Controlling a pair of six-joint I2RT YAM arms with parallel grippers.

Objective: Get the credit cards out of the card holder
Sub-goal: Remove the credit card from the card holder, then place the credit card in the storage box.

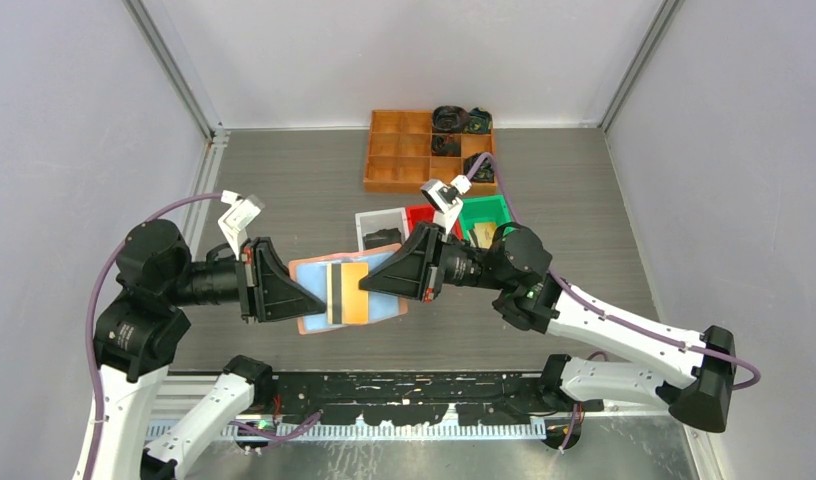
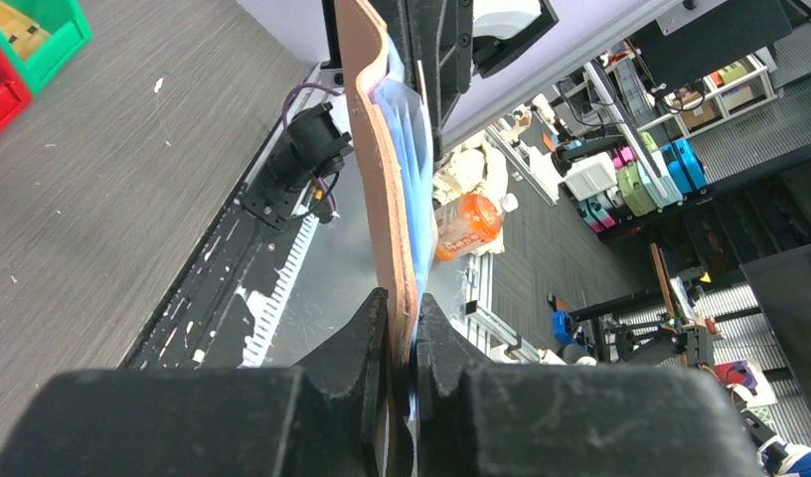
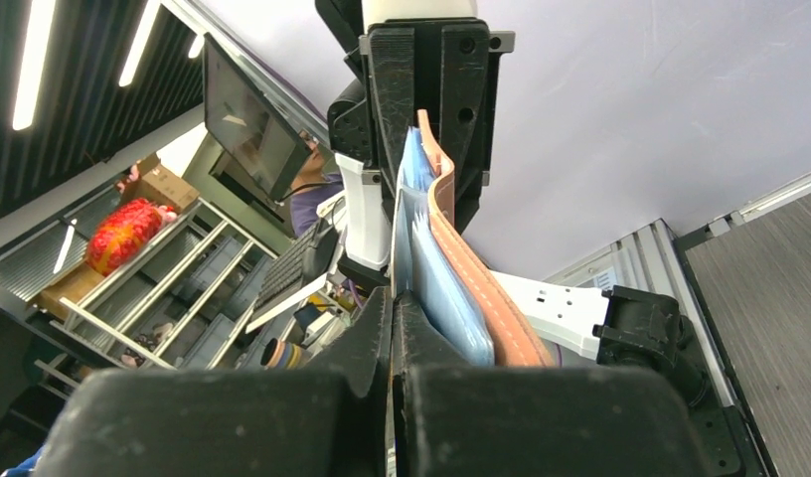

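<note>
Both ends of the card holder (image 1: 312,323) behind left fingers (image 1: 277,287) and right fingers (image 1: 404,266)

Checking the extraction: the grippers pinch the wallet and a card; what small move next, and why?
Probably draw the right gripper slowly away from the left gripper: left clamps an edge of the card holder, right is shut on the edge of the gold card.
</note>
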